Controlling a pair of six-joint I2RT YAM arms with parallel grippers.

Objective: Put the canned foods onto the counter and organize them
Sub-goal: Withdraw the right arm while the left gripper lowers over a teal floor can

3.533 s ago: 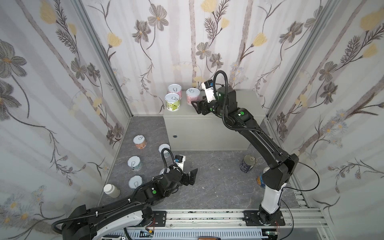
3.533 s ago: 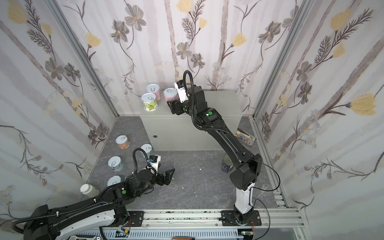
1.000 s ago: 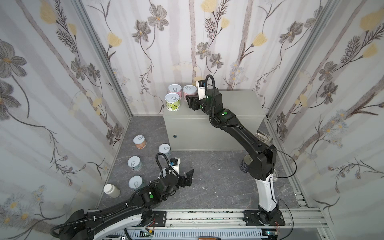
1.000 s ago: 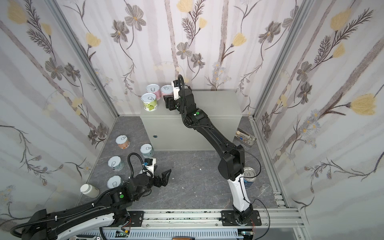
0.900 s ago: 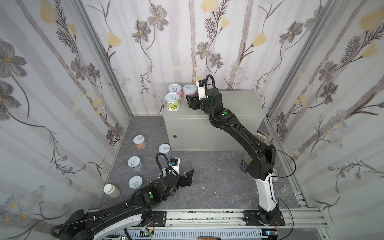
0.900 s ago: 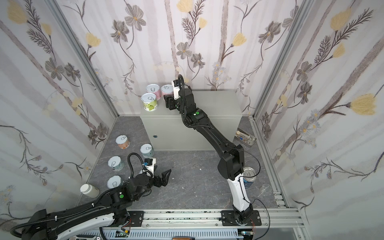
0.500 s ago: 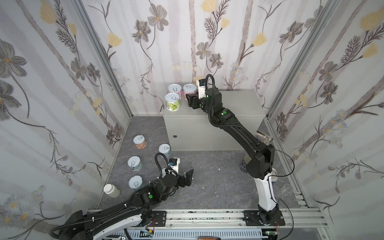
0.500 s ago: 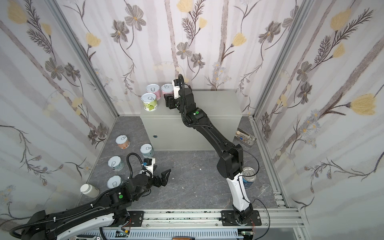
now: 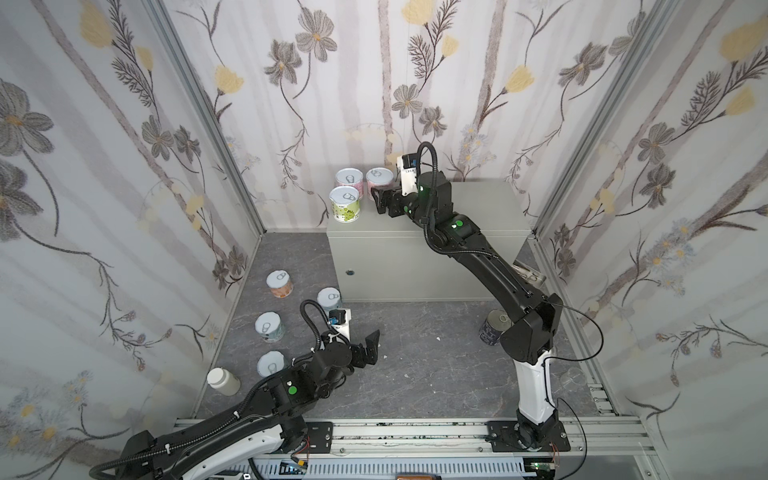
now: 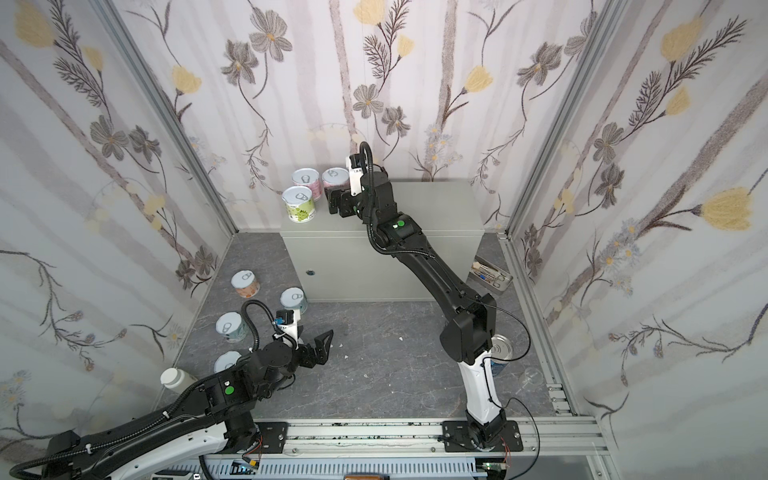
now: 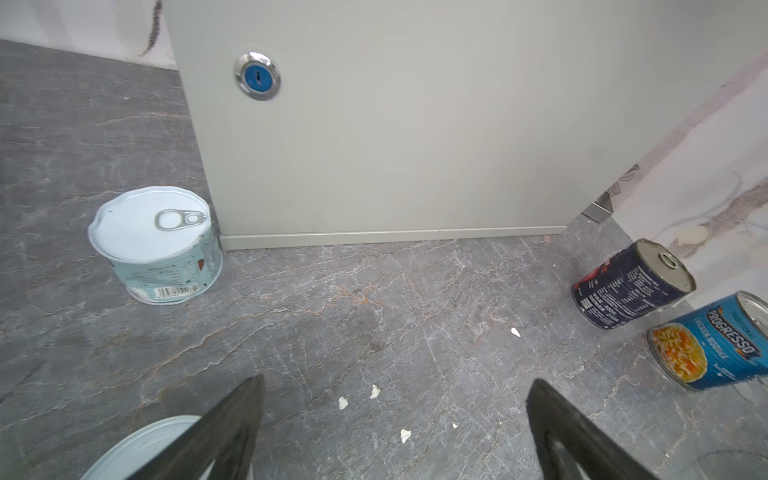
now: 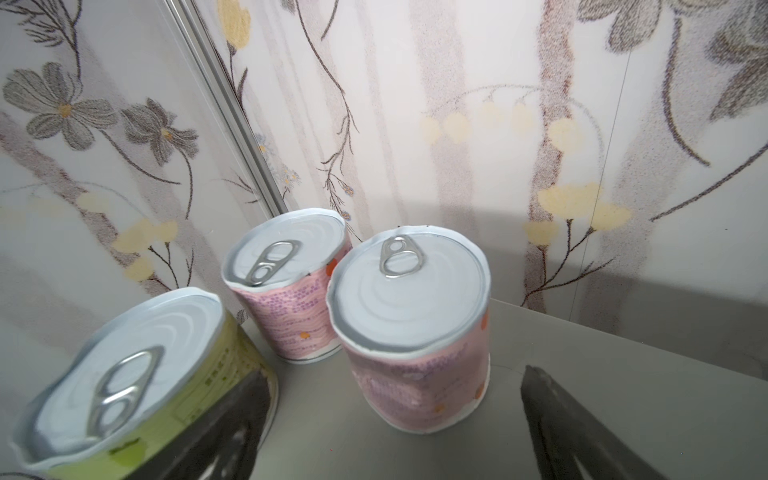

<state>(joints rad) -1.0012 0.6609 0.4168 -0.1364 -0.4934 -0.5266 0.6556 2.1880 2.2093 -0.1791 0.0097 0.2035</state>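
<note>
Counter [image 9: 478, 208]: stands against the back wall, flat top up, lock side facing the robot.

Right gripper [image 9: 379, 200]: over the counter's back left corner, level with the cans there. In the right wrist view its fingers [image 12: 561, 436] stand wide apart and hold nothing. The nearer pink can [image 12: 411, 332] stands free between and just ahead of them.

Left gripper [image 11: 397, 382]: low over the floor [image 9: 415, 365], jaws spread wide, empty.

Tall cans: the dark navy can [image 9: 492, 330] and the Progresso can [image 10: 500, 353] stand on the floor by the right arm's base. Both top views show lids up, long axis vertical.

Short cans on the counter: three, clustered in the back left corner, namely the nearer pink can, the farther pink can [image 9: 349, 183] and the green can [image 9: 345, 204]. All upright, pull-tab lids up.

Short cans on the floor: five at the left side, upright, lids up. These are the orange-label can [image 9: 279, 284], the blue can [image 9: 329, 300] beside the counter's front corner, and three more [image 9: 270, 327] [image 9: 271, 364] nearer the left arm.
</note>
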